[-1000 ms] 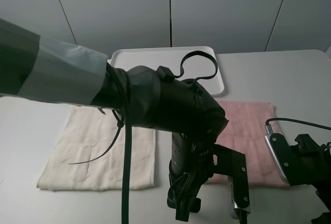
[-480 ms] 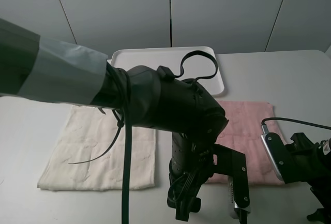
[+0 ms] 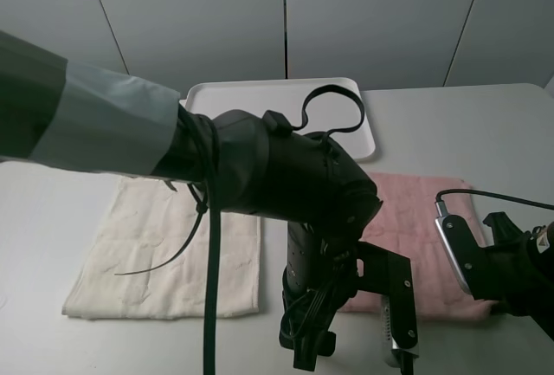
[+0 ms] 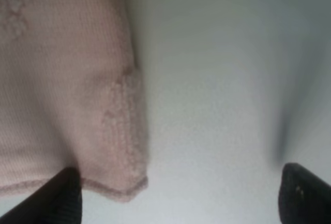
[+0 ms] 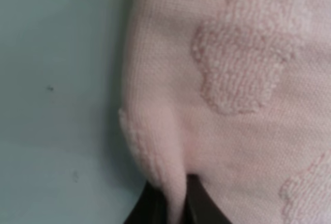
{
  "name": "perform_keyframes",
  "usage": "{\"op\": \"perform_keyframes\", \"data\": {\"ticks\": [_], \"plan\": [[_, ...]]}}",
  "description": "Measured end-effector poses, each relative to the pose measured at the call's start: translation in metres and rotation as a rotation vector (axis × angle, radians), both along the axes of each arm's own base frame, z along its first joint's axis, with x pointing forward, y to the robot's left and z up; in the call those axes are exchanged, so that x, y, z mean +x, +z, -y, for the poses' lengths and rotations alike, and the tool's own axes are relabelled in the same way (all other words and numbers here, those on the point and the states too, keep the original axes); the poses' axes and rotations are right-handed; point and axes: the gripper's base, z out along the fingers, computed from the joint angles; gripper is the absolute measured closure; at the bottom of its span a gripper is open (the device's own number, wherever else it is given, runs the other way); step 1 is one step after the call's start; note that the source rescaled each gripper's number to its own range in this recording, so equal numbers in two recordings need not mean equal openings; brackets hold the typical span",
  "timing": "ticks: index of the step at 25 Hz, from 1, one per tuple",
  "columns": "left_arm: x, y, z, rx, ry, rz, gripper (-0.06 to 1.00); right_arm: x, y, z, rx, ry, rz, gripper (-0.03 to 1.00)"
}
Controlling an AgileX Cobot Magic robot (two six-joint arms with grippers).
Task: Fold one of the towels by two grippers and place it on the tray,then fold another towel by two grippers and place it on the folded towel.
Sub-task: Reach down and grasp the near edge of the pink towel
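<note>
Right claw (image 5: 173, 203) shut on a thin pinched ridge of pale pink towel (image 3: 415, 206), flat at five o'clock from the white tray (image 3: 242, 102). Left claw (image 4: 181, 198) spread wide, holding nothing. Risk: slipping off that pinch, or lifting one-sided and skewing the fold.

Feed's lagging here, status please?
Left tool open over pink towel corner. Right tool shut on pink towel edge. Cream towel lies aside.
</note>
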Motion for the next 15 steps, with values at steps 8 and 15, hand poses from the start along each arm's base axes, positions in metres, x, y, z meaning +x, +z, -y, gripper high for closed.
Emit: {"op": "perform_keyframes", "data": {"ticks": [8, 15], "plan": [[0.0016, -0.0007, 0.0019, -0.020, -0.010, 0.017, -0.03, 0.0002, 0.0000, 0.0001, -0.001, 0.004, 0.002, 0.96], [0.0031, -0.0050, 0.0036, -0.031, -0.021, 0.031, -0.03, 0.0002, 0.0000, 0.0000, 0.000, 0.004, 0.002, 0.96]]}}
